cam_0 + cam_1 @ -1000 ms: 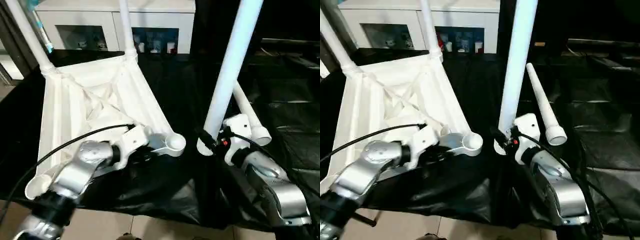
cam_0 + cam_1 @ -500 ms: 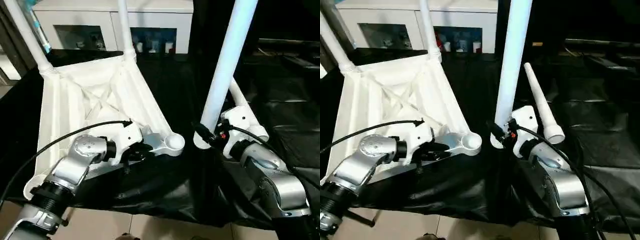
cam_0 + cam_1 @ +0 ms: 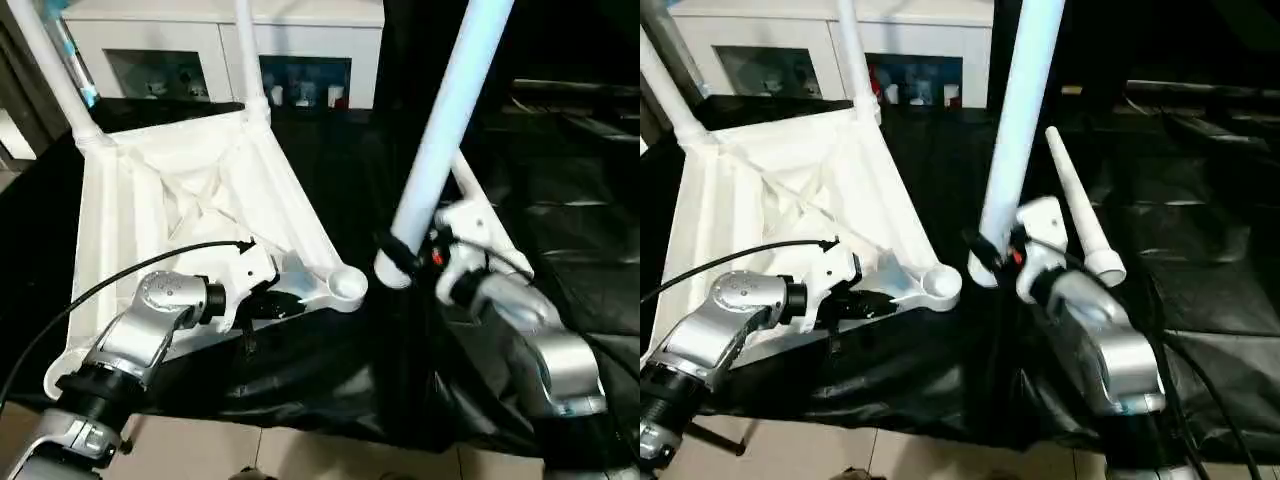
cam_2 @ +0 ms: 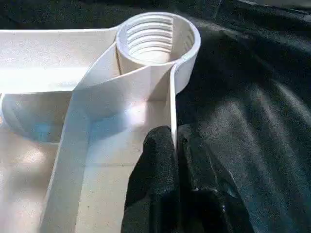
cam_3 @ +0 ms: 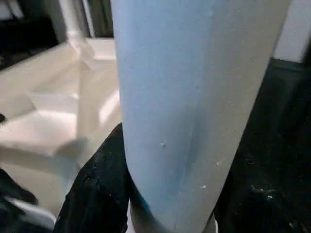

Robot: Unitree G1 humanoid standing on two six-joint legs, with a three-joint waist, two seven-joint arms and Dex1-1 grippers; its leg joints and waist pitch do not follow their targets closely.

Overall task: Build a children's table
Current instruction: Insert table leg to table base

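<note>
Showing all-white on the upturned table top and the held leg, glossy black on the sheet at three o'clock, black on the fingers, silver on both forearms.

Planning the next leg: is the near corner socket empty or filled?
Empty: the socket shows bare threads inside, no leg in it.

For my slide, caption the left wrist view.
Left gripper pinches the tabletop's side wall just short of an empty threaded corner socket.

Smooth white plastic tabletop on glossy black sheeting.
</note>
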